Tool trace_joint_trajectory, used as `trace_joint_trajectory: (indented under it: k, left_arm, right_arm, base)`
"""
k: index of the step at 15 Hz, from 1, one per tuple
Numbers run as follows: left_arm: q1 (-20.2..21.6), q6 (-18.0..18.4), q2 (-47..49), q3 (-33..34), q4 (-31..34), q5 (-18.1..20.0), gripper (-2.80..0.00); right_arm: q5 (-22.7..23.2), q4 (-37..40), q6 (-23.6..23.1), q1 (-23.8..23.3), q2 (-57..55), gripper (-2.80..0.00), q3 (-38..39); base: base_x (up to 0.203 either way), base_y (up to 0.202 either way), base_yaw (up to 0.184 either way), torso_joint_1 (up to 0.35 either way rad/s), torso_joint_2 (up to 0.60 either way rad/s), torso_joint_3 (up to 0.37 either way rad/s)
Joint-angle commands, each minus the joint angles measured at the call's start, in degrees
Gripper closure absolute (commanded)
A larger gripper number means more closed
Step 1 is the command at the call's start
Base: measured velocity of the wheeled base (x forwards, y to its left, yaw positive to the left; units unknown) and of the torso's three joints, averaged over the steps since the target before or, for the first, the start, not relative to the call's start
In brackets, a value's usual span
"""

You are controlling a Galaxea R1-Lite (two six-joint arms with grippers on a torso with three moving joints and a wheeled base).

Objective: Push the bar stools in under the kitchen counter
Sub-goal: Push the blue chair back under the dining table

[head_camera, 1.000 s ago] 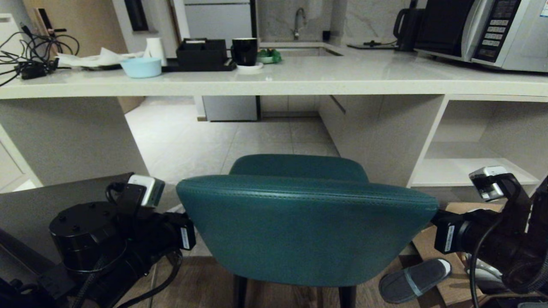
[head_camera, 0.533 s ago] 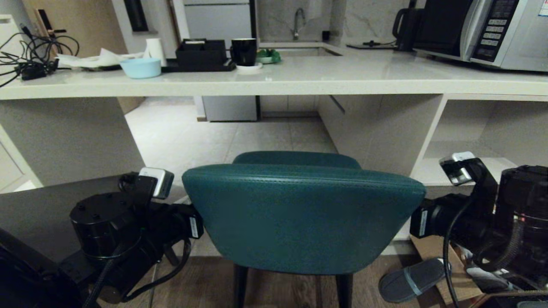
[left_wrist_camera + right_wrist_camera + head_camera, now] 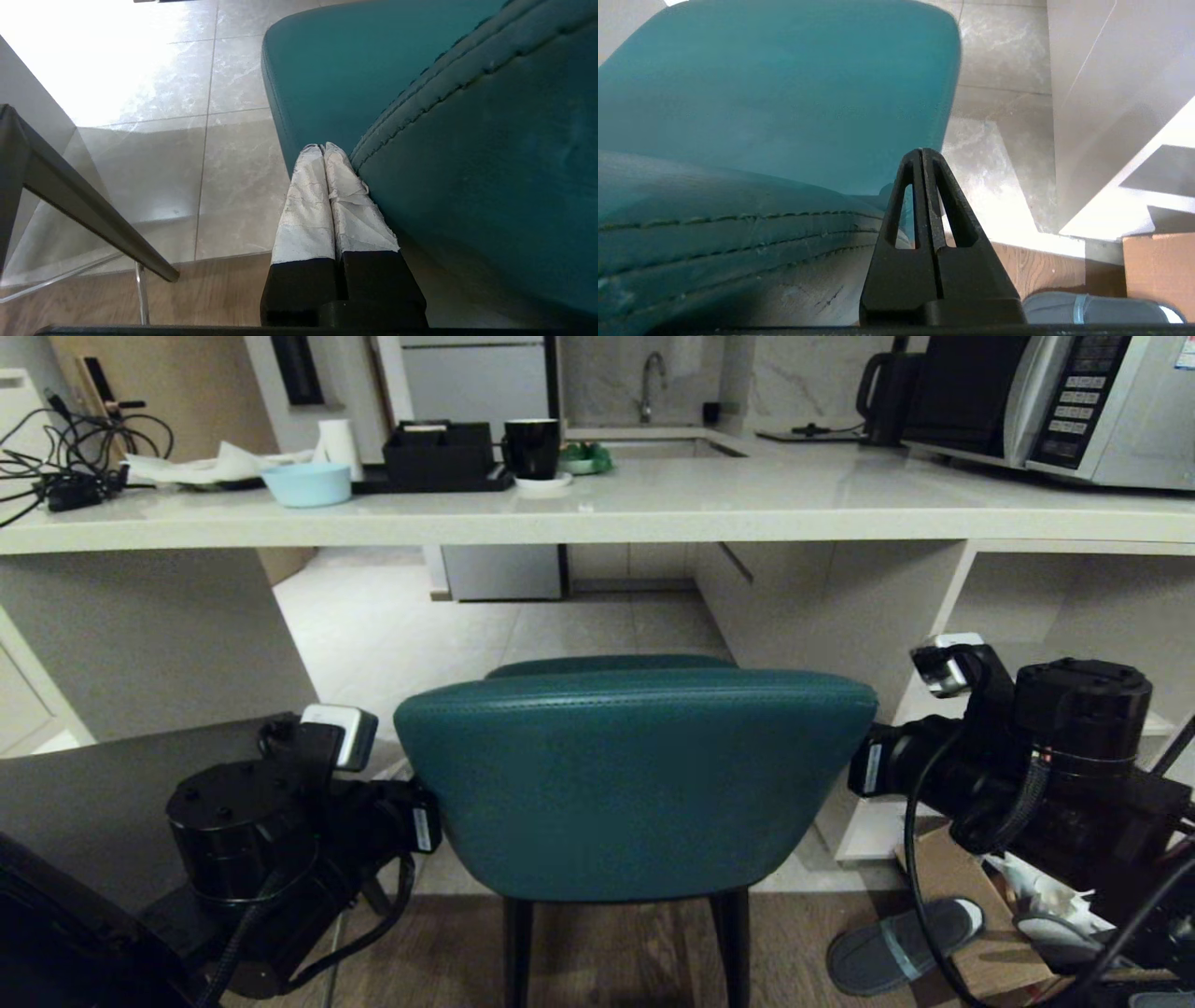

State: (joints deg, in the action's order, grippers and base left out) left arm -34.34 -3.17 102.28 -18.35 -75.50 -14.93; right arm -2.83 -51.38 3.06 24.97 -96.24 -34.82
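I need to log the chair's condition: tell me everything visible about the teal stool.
The teal stool looks leather-covered, with stitched seams, a curved rounded backrest, a padded seat and thin black legs. It stands upright facing the kitchen counter, not yet under it. The shut left pincer and shut right pincer sit against opposite ends of its backrest.

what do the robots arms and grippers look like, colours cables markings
Both arms are black, with round cylindrical joint housings, looped black cables and a small white label near each wrist. Each carries a silver-white camera block on a black bracket. The left gripper has black fingers wrapped in worn white tape. The right gripper is bare black, its fingers tapered with triangular cut-outs.
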Motion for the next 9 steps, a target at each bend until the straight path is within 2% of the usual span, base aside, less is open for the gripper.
trace_joint_trajectory:
  k: [1, 3, 9]
  left_arm:
    - [-1.3, -0.1, 1.7, -0.4, -0.1, 0.8, 0.00]
    - [-0.8, 0.0, 2.4, -1.5, -0.1, 0.7, 0.00]
    - [1.4, 0.7, 7.2, -11.7, 0.4, -2.1, 0.00]
  right_arm:
    - [-0.6, -0.8, 0.0, -0.4, -2.6, 0.00, -1.2]
    - [-2.5, -0.9, 0.1, -0.4, -2.9, 0.00, 0.6]
    - [-2.4, -1.3, 0.0, -3.0, -2.6, 0.00, 2.6]
  base:
    - [0.000, 0.000, 0.000, 0.000, 0.00, 0.000]
    - [0.000, 0.000, 0.000, 0.000, 0.00, 0.000]
    - [0.000, 0.000, 0.000, 0.000, 0.00, 0.000]
